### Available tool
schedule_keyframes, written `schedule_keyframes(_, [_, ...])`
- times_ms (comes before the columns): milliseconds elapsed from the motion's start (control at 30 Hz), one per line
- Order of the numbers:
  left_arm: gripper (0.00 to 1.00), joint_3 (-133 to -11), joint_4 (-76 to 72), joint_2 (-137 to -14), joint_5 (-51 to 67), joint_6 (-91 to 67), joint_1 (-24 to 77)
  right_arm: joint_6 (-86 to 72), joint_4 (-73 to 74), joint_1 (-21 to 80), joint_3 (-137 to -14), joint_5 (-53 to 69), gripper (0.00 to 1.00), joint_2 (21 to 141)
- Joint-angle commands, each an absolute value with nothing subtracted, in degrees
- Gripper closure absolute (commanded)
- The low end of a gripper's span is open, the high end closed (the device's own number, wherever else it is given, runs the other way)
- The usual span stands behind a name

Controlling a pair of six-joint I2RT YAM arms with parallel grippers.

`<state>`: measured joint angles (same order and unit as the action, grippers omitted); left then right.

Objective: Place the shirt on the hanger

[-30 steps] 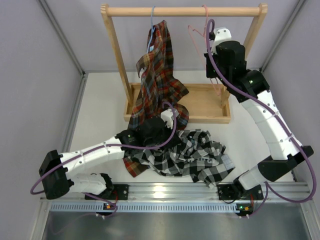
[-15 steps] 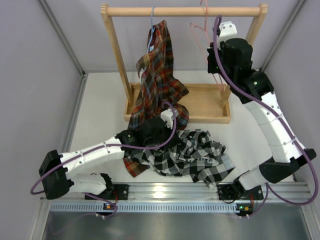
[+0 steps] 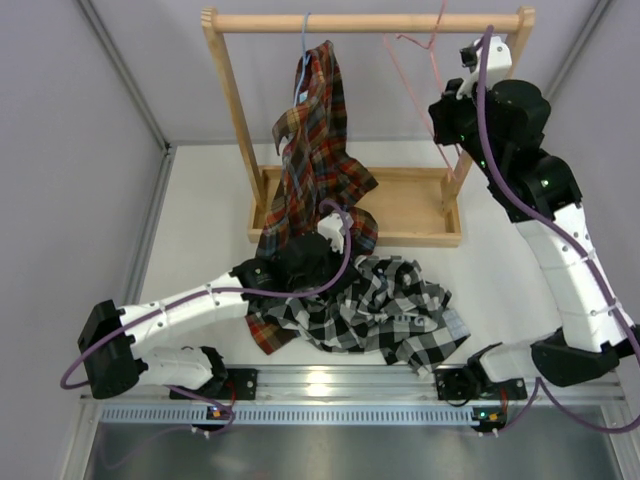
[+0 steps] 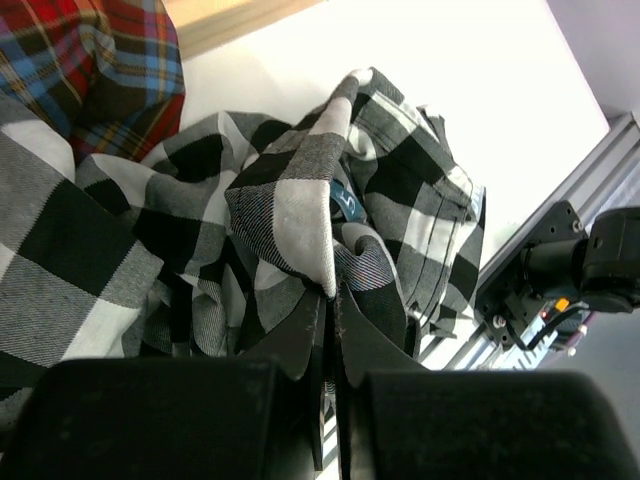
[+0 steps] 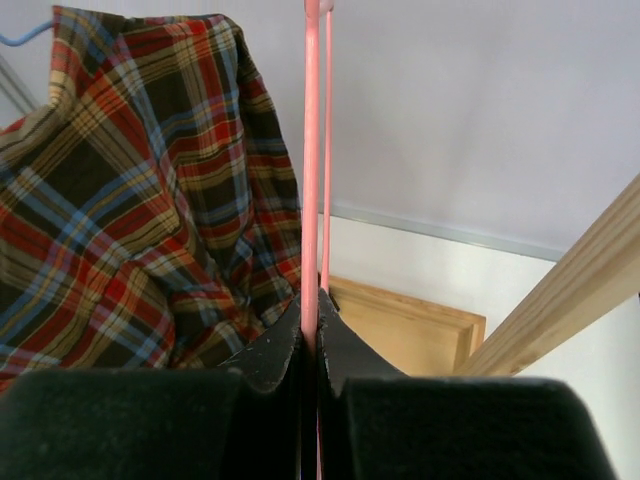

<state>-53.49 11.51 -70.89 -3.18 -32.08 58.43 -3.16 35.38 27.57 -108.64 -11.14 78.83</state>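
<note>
The black-and-white checked shirt (image 3: 385, 312) lies crumpled on the table in front of the rack. My left gripper (image 3: 328, 250) is low at the shirt's far edge, shut on a fold of it by the collar (image 4: 300, 215); the fingertips (image 4: 305, 320) pinch the fabric. The thin pink hanger (image 3: 408, 75) is up by the right end of the wooden rod, tilted. My right gripper (image 3: 447, 125) is shut on its wire (image 5: 311, 150), which runs up from between the closed jaws. The hanger's hook is near the rod; I cannot tell if it rests on it.
The wooden rack (image 3: 365, 21) stands at the back with a boxed base (image 3: 415, 208). A red tartan shirt (image 3: 315, 150) hangs from a light blue hanger (image 3: 305, 30) at the rod's left and drapes to the table; it also shows in the right wrist view (image 5: 130, 200). An aluminium rail (image 3: 340, 382) lines the near edge.
My right arm has risen and swung right, carrying the pink hanger right along the rod's end. The left arm and the held part of the checked shirt have moved slightly.
</note>
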Motion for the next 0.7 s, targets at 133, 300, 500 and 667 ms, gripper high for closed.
schedule_keyframes(133, [1.0, -61.77, 10.89, -72.59, -10.45, -33.22, 58.54, -3.69, 36.82, 26.54, -104.25, -5.46, 1.0, 69.81])
schedule_keyframes(300, [1.0, -68.63, 16.43, -76.37, -15.38, -33.31, 58.01, -6.85, 47.5, 26.63, -93.79, -2.56, 1.0, 59.43])
schedule_keyframes(500, [1.0, -75.22, 19.6, -82.52, -14.95, -33.4, 54.67, -8.26, 62.99, 26.54, -83.24, 2.54, 1.0, 43.35])
schedule_keyframes(667, [1.0, -78.04, 20.21, -86.48, -12.4, -32.35, 51.68, -9.14, 74.08, 26.63, -80.78, 11.59, 1.0, 33.15])
